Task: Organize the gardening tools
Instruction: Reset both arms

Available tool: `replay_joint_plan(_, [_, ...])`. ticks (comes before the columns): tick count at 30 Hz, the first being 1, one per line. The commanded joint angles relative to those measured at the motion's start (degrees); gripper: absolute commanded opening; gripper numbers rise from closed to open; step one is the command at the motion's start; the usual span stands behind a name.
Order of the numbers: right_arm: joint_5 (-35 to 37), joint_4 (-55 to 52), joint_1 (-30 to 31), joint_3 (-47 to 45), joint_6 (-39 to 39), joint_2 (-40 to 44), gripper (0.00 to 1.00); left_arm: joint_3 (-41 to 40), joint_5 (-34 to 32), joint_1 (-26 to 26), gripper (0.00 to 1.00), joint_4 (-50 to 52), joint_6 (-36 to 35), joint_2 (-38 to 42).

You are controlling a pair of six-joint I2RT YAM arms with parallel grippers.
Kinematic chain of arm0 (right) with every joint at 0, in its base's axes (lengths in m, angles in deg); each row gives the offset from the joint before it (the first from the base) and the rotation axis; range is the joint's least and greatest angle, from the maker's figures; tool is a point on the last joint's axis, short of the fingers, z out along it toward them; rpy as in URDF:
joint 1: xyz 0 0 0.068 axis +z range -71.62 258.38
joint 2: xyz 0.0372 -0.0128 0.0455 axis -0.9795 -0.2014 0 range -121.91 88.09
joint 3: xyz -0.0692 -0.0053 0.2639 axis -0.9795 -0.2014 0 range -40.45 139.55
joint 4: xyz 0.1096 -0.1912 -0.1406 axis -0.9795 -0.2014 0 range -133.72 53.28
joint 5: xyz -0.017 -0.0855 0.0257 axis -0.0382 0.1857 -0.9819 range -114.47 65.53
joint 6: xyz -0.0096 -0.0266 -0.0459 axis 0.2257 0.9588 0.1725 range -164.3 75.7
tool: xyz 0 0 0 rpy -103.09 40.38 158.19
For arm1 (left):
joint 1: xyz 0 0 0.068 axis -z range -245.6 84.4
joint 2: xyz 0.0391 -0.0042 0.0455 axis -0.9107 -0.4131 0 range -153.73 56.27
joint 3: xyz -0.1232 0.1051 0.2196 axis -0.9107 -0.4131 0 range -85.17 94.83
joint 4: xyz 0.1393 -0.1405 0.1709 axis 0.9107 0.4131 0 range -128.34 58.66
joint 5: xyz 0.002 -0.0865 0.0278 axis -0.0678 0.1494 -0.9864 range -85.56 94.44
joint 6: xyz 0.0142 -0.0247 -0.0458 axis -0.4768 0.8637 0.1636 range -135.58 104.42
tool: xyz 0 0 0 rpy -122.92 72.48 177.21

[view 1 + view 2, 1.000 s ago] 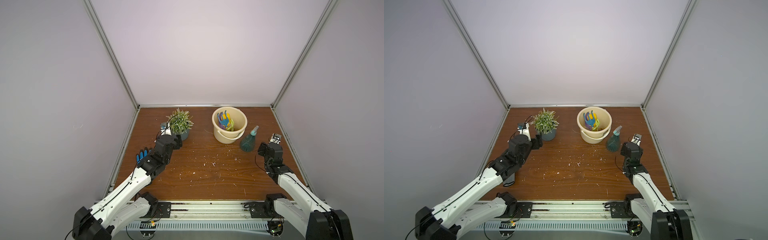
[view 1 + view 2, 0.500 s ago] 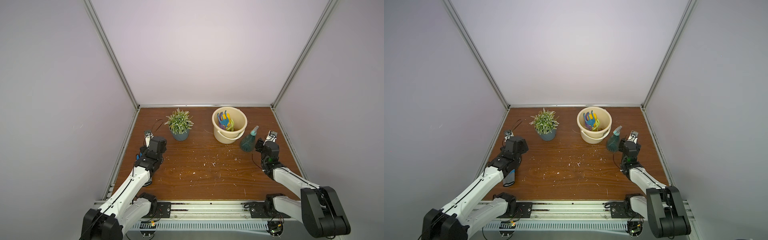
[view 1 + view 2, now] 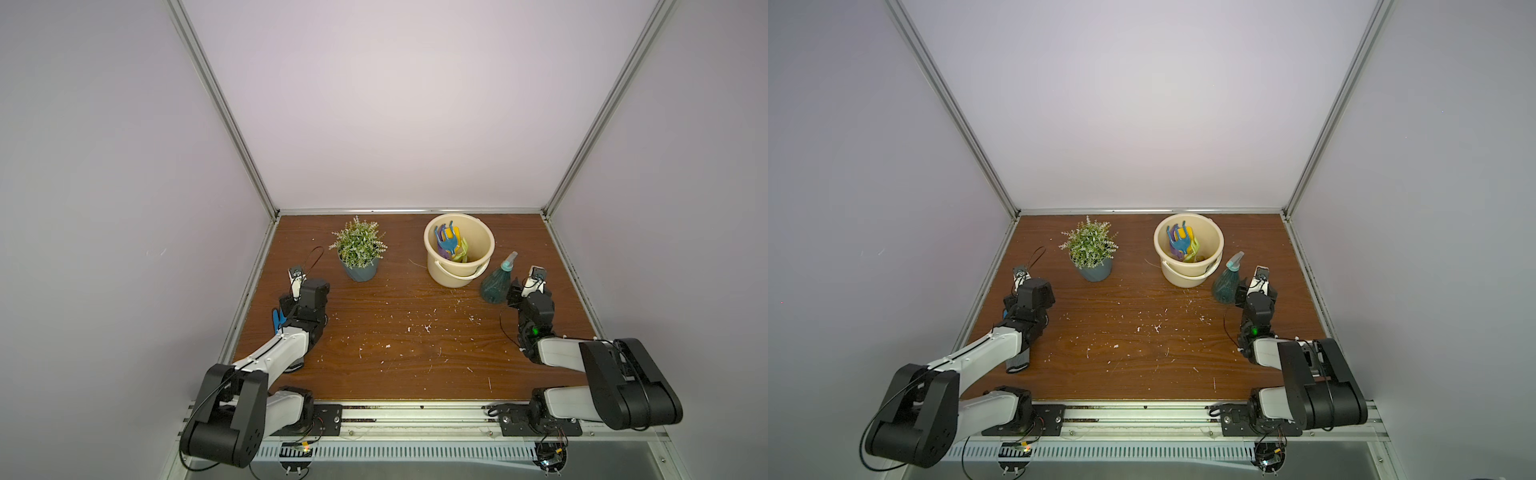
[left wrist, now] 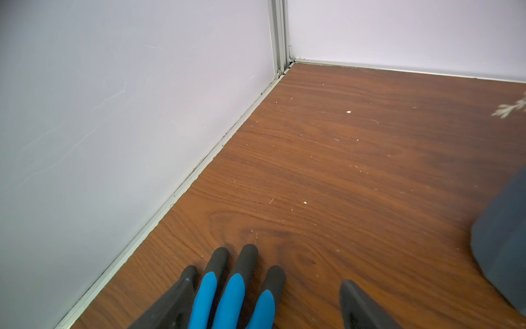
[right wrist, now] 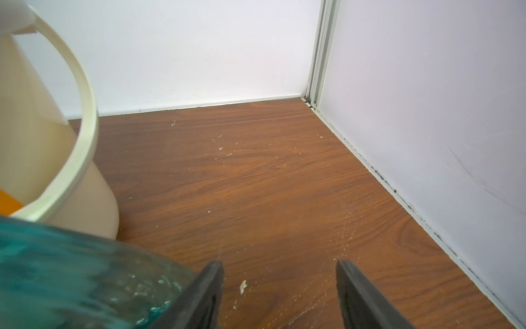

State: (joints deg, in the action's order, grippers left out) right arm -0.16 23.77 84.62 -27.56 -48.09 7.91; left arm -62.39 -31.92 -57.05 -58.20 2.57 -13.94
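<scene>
Standing upright on the wooden table, the teal spray bottle sits just beside the cream bucket, on the bucket's right. It is also just beside the right gripper. In both top views the bottle is on that gripper's inner side, toward the bucket. In the right wrist view its ribbed body fills the corner next to the outer face of one finger, so it is outside the jaws rather than between them (whether bottle and finger actually touch I cannot tell). The right jaws stand well apart, with only bare table and a few white crumbs between them, and they hold nothing.

The small plastic tools are down inside the bucket. A blue fork stands foremost with its tines up, and yellow, lime and purple pieces are bunched against it. They are near the right gripper and well apart from the left one.

The left gripper is low near the left wall, with its jaws spread wide. A blue-and-grey glove lies flat on the table, its fingers reaching out between the jaws, which are not closed on it. The potted plant stands near this gripper, further back on the table.
</scene>
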Motion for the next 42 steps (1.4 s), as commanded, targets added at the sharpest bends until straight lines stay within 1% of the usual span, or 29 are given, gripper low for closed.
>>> replay_joint_plan(1, [-3.14,11.77,-0.18,-1.47,2.46,-3.17,0.70,-2.97,1.26,-1.09,0.84,-15.89,-4.15,-2.19])
replay_joint_plan(2, [-3.71,14.01,-0.16,-2.01,2.80,-3.95,0.69,-4.07,1.75,-1.10,0.84,-20.19,-5.37,-3.00])
replay_joint_plan(4, [-5.07,12.80,-0.17,-1.74,2.98,-4.26,0.69,-5.43,2.78,-1.10,0.84,-26.91,-7.25,-5.32])
replay_joint_plan(7, [-6.00,19.77,-0.17,-2.72,3.84,-8.36,0.70,-7.23,4.57,-1.16,0.84,-36.07,-9.03,-9.08])
replay_joint_plan(8, [-6.04,20.57,-0.17,-2.82,3.84,-8.69,0.70,-7.09,5.77,-1.18,0.83,-37.75,-10.27,-9.83])
replay_joint_plan(11, [-5.16,14.59,-0.14,-1.53,2.98,-6.58,0.71,-6.53,8.00,-1.26,0.82,-39.85,-13.86,-11.39])
replay_joint_plan(12, [-4.82,14.53,-0.26,-1.10,2.97,-6.99,0.97,-6.81,8.71,-1.33,0.82,-42.00,-14.97,-11.88])
replay_joint_plan(13, [-4.83,14.80,-0.26,-1.02,2.85,-7.35,0.99,-7.00,9.59,-1.63,0.82,-43.39,-15.59,-12.49])
replay_joint_plan(15, [-5.03,13.97,-0.35,-0.96,2.66,-7.10,1.00,-7.95,10.98,-2.63,0.82,-47.08,-15.07,-14.32])
replay_joint_plan(17, [-5.15,14.24,-0.44,-0.95,2.65,-7.13,0.99,-8.76,13.71,-4.31,0.83,-50.38,-14.32,-16.29])
replay_joint_plan(19, [-5.24,14.21,-0.52,-0.98,2.65,-7.13,1.00,-8.27,15.94,-4.90,0.82,-49.16,-14.11,-16.26])
replay_joint_plan(20, [-6.06,14.34,-0.45,-1.06,2.99,-7.08,1.00,-9.31,17.94,-5.18,0.83,-50.72,-14.40,-16.29])
replay_joint_plan(22, [-8.05,13.99,-0.44,-0.78,4.00,-7.09,1.00,-11.95,19.96,-5.31,0.83,-56.81,-15.23,-18.18])
replay_joint_plan(23, [-8.07,14.04,-0.43,-0.84,3.97,-7.09,1.00,-12.61,19.69,-5.31,0.85,-60.76,-15.65,-19.83])
replay_joint_plan(24, [-8.00,14.03,-0.43,-0.84,3.90,-7.09,0.99,-12.28,19.40,-5.15,0.87,-59.21,-15.55,-19.37])
replay_joint_plan(25, [-7.45,13.89,-0.40,-0.80,3.65,-7.09,0.99,-11.88,19.41,-5.21,1.00,-57.25,-15.23,-18.66])
replay_joint_plan(26, [-6.42,14.38,-0.44,-1.19,3.44,-7.09,1.00,-11.90,19.42,-5.20,0.99,-57.31,-15.25,-18.72])
replay_joint_plan(27, [-6.91,14.56,-0.36,-1.08,3.61,-7.14,1.00,-11.92,19.42,-5.22,0.99,-57.69,-15.30,-18.81])
replay_joint_plan(29, [-10.94,13.54,-0.44,-0.62,4.95,-7.15,1.00,-11.93,19.36,-5.17,0.99,-57.89,-15.33,-18.91])
replay_joint_plan(30, [-11.78,13.51,-0.40,-0.66,5.40,-7.13,0.99,-11.95,19.41,-5.21,0.99,-57.89,-15.31,-18.95])
replay_joint_plan(42, [-10.77,13.29,-0.45,-0.41,4.68,-7.22,0.99,-11.98,19.38,-5.12,0.99,-57.92,-15.34,-18.92])
